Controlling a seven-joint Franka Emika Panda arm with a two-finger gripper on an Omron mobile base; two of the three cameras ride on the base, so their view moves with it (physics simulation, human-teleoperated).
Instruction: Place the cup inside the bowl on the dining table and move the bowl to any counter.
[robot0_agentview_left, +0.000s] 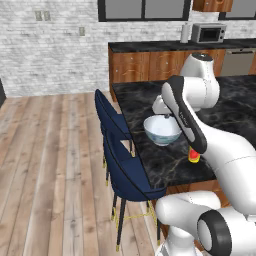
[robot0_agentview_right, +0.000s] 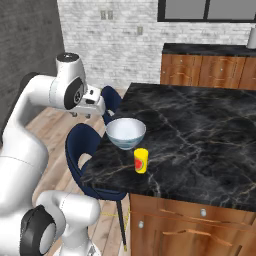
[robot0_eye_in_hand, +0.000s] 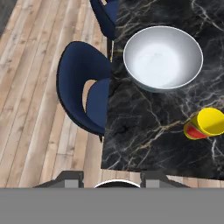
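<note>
Two things to bring together: cup (robot0_eye_in_hand: 205, 124) and bowl (robot0_eye_in_hand: 162, 59), both upright near a corner of the desk (robot0_eye_in_hand: 144, 131), close to each other but not touching, the cup nearer the robot.

Tool (robot0_eye_in_hand: 111, 177): released, fingers spread, nothing between them, high above the desk's edge on the chair side, well apart from the cup.

Step in hand, by judgement: reach for the cup.
- Swing across toward the cup and square up over it before descending.
- Come straight down with fingers either side of the yellow wall, below the rim, then close gently; small and light, likely to tip or skid on the marble if nudged from one side.
- Lift clear of the bowl's rim before carrying over; release low over the bowl's middle to keep the cup from bouncing out.

Around: two blue chairs (robot0_eye_in_hand: 83, 87) tucked against the desk's edge beside the bowl, their backs rising near it. Beyond, back desk (robot0_agentview_left: 150, 46) with a microwave (robot0_agentview_left: 208, 33), a possible spot for the bowl later. Between tool and cup, only open marble; bowl's rim the one thing to avoid clipping.
</note>
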